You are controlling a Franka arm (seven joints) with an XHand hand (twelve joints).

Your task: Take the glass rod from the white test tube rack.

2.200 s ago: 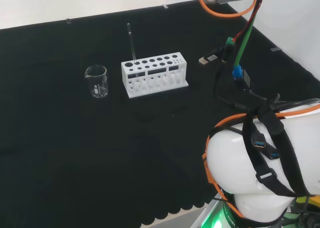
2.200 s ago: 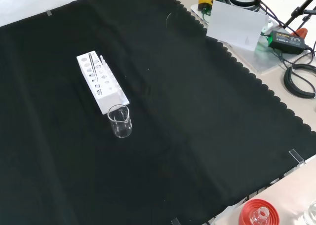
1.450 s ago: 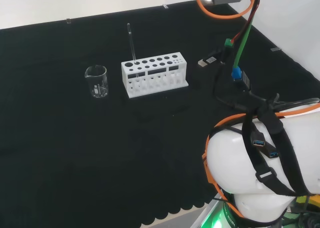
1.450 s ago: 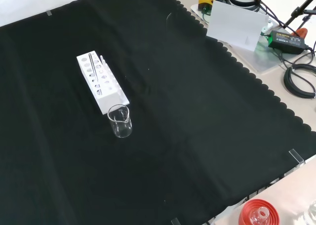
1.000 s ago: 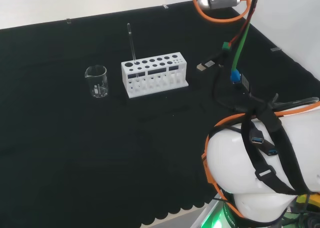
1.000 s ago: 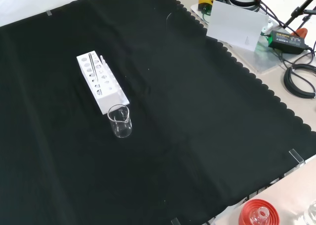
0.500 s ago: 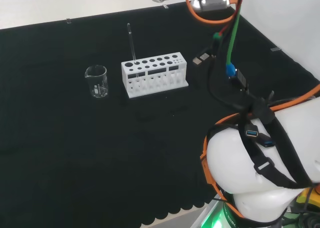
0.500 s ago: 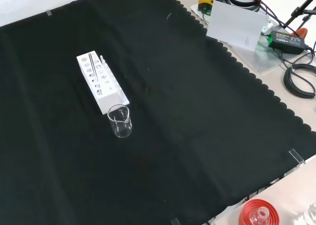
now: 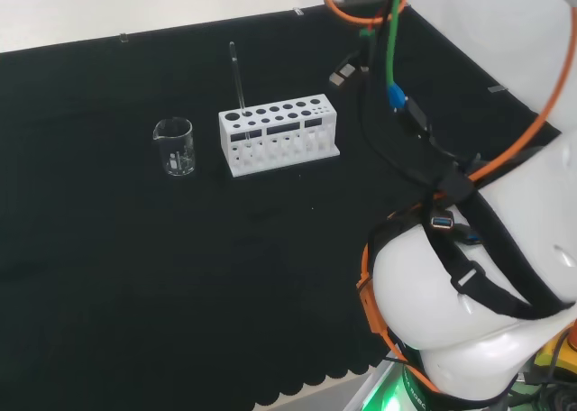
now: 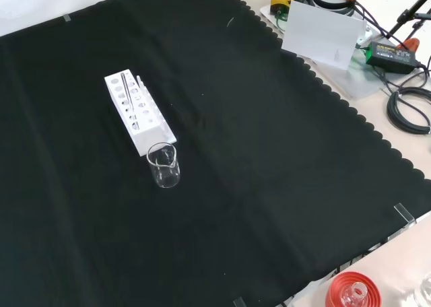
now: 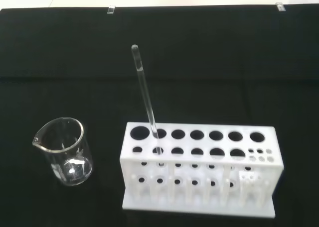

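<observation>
rounded white arm links (image 9: pixel 451 303) strapped with orange, green, black cables (image 9: pixel 394 64).

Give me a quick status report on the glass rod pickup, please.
Hand's fingers not visible, nothing held. Glass rod upright in white test tube rack, untouched. Beaker beside the rack, apart from it; nothing blocking the rod.

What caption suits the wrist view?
Glass rod standing tilted in the white test tube rack, an empty beaker beside it.
</observation>
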